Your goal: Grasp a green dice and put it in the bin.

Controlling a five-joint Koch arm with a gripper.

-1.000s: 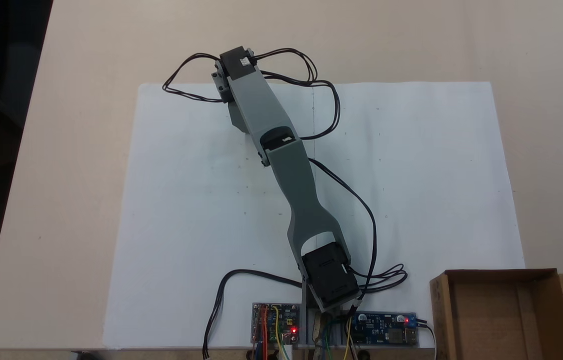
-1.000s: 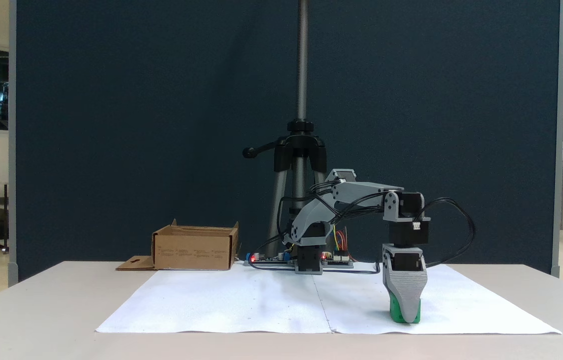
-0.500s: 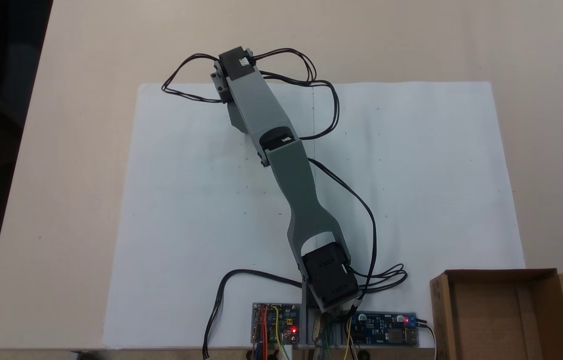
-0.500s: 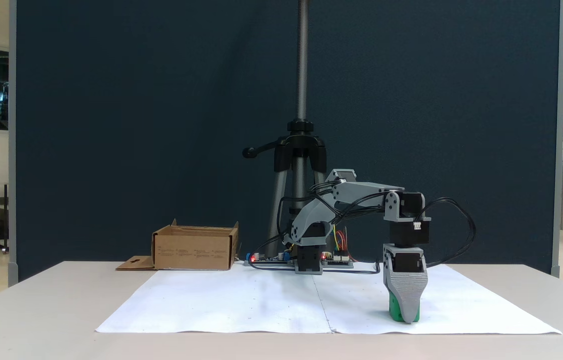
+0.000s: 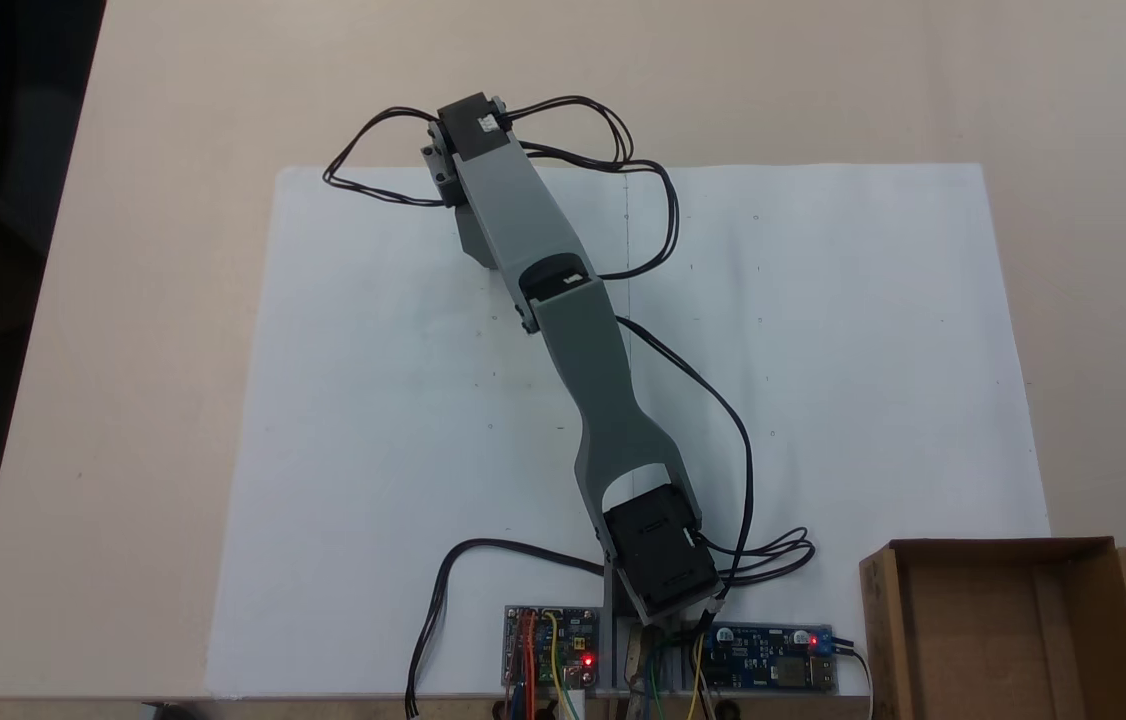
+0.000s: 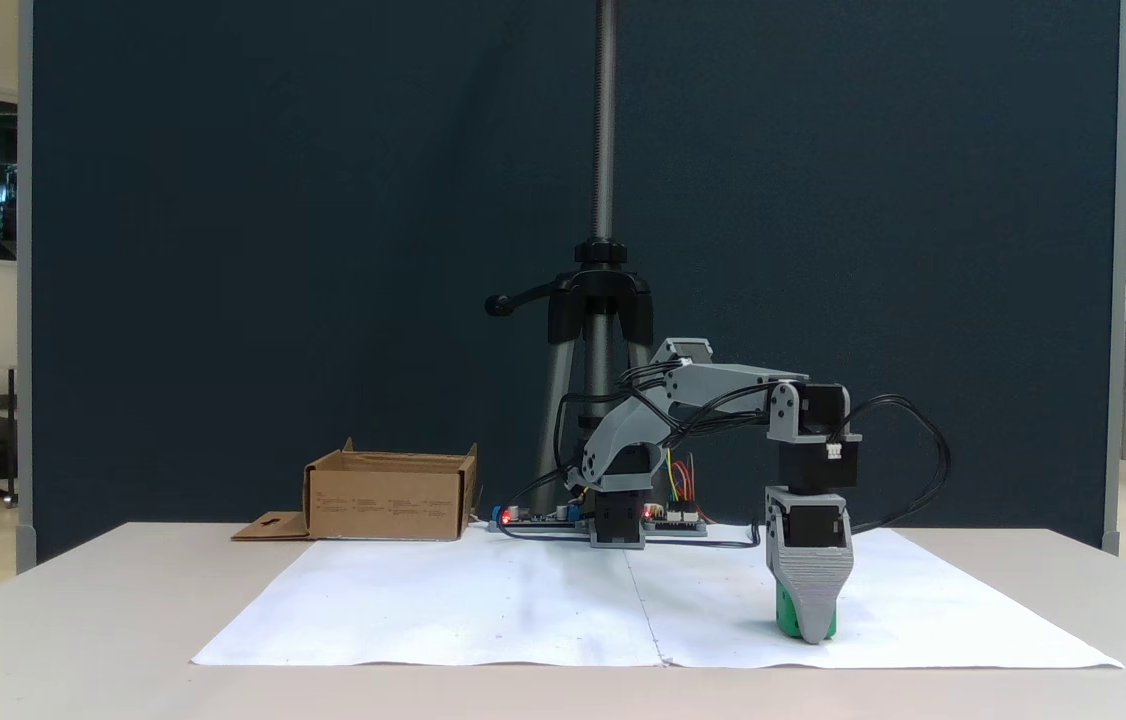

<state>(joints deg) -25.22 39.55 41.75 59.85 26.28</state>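
Gripper (image 6: 810, 632) pointing straight down, tip at or just above the paper sheet (image 6: 483, 610). Side-on fixed view shows one grey jaw face-on w/ the other presumably behind it, so can't tell if jaws are spread or pinching.

Green dice (image 6: 785, 612) sits right behind that jaw. Green shows on both sides of the tip, low, seemingly resting on the sheet. Looks bracketed by the jaws, in contact. In the top-down fixed view the arm (image 5: 563, 340) covers the wrist area.

Key relation: dice is directly under/between the claw, no lateral offset seen. Judgement: approach + close done, next is lift straight up.

Bin (image 6: 389, 493) well apart. Side view: far left of gripper, back by the arm base (image 6: 617, 520). Top-down view: bin (image 5: 1013, 640) at lower right corner, off the sheet, just beside the blue board (image 5: 768, 657).

So carry = long sweep across the sheet toward the base side. Bin walls low, clearance likely easy. Risk: dice slipping if grip is off-centre.
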